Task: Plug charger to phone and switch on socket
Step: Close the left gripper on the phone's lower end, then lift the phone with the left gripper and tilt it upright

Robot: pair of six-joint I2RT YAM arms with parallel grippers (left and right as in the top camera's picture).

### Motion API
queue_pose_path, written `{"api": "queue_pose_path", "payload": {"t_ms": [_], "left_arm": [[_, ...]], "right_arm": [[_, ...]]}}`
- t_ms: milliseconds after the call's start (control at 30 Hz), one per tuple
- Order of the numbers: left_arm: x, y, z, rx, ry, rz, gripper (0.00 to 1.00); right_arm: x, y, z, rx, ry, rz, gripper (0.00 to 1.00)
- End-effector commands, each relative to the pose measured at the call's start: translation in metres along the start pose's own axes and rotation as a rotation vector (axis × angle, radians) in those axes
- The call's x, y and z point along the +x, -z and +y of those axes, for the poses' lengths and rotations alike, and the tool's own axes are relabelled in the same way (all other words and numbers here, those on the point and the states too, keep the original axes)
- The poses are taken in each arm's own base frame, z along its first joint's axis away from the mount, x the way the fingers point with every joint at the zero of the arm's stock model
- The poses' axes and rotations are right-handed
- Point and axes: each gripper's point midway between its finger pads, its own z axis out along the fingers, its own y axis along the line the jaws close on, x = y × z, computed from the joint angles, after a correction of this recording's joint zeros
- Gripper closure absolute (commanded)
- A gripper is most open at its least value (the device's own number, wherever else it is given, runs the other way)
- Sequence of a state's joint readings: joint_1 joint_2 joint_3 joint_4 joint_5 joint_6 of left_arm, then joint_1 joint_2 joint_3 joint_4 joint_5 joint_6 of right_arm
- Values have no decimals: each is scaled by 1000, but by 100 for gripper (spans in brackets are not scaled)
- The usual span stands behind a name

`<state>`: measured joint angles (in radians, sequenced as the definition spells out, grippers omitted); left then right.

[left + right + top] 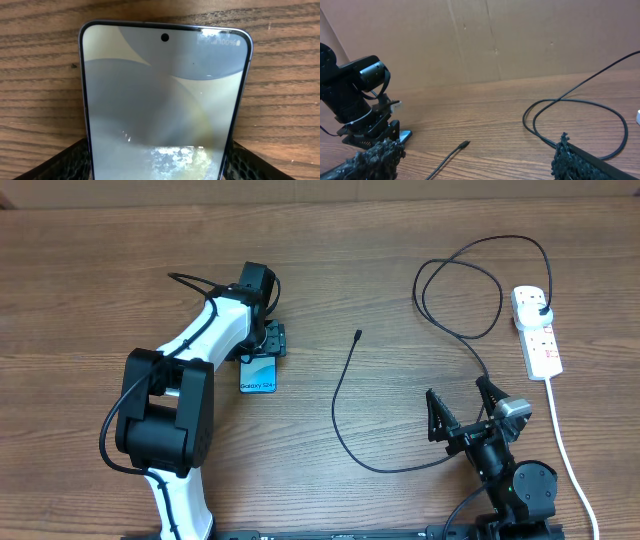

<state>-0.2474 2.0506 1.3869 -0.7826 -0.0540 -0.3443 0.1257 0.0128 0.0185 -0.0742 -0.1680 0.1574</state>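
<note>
The phone (258,375) lies flat on the wooden table, screen lit, and fills the left wrist view (165,100). My left gripper (268,342) sits over its far end, with a black finger against each long edge (160,167). The charger cable (340,420) lies loose, its connector tip (358,334) pointing away, well right of the phone; the tip also shows in the right wrist view (464,145). Its black plug (540,308) sits in the white socket strip (540,345) at the far right. My right gripper (462,412) is open and empty (472,165), near the cable's bend.
The strip's thick white cord (565,450) runs down the right side to the front edge. The cable makes a large loop (470,290) between the tip and the strip. A cardboard wall (495,35) stands behind the table.
</note>
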Motion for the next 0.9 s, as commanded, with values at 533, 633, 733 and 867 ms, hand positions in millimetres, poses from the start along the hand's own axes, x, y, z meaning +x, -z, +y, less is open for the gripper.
{"api": "queue_pose_path", "payload": {"t_ms": [533, 633, 733, 867], "left_arm": [[14, 3, 4, -33, 19, 97, 27], [10, 10, 3, -33, 32, 95, 27], [5, 16, 2, -31, 32, 89, 27], [-1, 23, 0, -25, 34, 77, 26]], "right_arm": [[1, 0, -3, 12, 3, -7, 0], [1, 0, -3, 12, 3, -7, 0], [1, 0, -3, 12, 3, -7, 0], [1, 0, -3, 12, 3, -7, 0]]}}
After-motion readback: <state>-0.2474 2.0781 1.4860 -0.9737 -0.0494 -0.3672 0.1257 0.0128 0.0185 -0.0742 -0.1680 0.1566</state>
